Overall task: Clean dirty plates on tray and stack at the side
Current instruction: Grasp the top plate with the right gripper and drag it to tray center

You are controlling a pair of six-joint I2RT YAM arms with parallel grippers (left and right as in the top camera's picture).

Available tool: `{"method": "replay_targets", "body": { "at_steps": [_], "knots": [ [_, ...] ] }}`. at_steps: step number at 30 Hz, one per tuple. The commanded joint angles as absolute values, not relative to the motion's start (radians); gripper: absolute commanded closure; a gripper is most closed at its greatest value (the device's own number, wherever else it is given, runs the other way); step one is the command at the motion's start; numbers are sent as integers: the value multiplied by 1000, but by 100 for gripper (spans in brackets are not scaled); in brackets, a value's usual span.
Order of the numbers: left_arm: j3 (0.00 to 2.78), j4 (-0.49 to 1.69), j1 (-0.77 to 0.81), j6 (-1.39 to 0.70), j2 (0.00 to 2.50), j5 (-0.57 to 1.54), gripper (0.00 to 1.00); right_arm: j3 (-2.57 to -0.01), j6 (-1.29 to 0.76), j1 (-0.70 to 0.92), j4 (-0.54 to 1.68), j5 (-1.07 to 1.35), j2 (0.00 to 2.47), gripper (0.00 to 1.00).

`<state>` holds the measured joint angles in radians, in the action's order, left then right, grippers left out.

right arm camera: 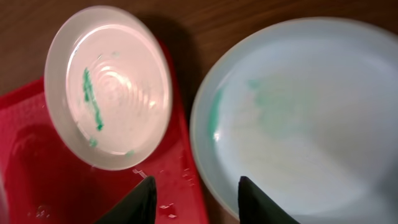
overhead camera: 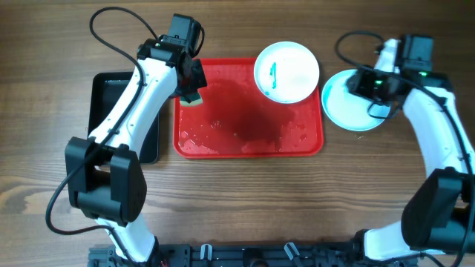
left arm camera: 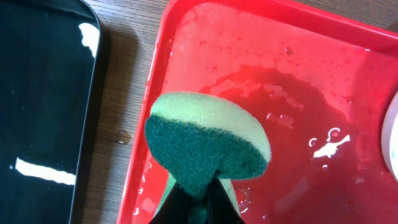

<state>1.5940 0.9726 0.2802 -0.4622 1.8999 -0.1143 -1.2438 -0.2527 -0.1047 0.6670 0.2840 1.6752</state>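
Wooden table: wet red tray point(overhead camera: 249, 141) centre frame, white plate point(overhead camera: 287, 72) with green smear on its upper right corner, black tray point(overhead camera: 111, 96) at left. Left gripper point(overhead camera: 191, 87) pinches a green-yellow sponge point(left arm camera: 208, 143) over the tray's upper left corner. Right gripper point(right arm camera: 196, 202) partly open, empty, above the faintly smeared turquoise plate point(overhead camera: 338, 111) on the table just right of the tray.

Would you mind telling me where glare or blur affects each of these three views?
Overhead view: even light, though the white plate looks nearly washed out. Left wrist view: the sponge is sharp, with bright reflections on the black tray and a wet sheen on the red tray. Right wrist view: soft overall, the turquoise plate blurred, the right end effector's fingers dark and unfocused.
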Motion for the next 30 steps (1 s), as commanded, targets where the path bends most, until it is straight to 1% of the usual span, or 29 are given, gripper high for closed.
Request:
{"method": "replay_targets", "body": {
  "at_steps": [1,2,7,10,13,15,17,18,20,22,26,30],
  "knots": [
    [1587,968,274,-479,1914,-105,96,-1249,-460,7,637,197,1734,64],
    [1587,965,274,-479,1914,-105,96,-1249,-527,52,611,147,1761,64],
    [1587,965,274,-479,1914,-105,96,-1249,-640,157,532,53,1866,65],
    [1587,965,274,-479,1914,-105,96,-1249,-629,180,484,47,1941,66],
    [1587,965,274,-479,1914,-105,96,-1250,-627,170,463,78,1971,71],
    [1587,964,274,-479,1914,-105,96,-1249,-561,167,427,93,1971,75],
    [1587,965,274,-479,1914,-105,96,-1249,-530,167,429,99,1971,81],
    [1587,965,274,-479,1914,-105,96,-1249,-517,167,433,105,1971,88],
    [1587,965,274,-479,1914,-105,96,-1250,-495,167,453,107,1971,96],
    [1587,965,274,-479,1914,-105,96,-1249,-454,168,488,130,1971,96],
    [1587,965,274,-479,1914,-105,96,-1250,-343,182,627,253,1964,96],
    [1587,964,274,-479,1914,-105,96,-1253,-285,232,722,334,1938,96]
  ]
}}
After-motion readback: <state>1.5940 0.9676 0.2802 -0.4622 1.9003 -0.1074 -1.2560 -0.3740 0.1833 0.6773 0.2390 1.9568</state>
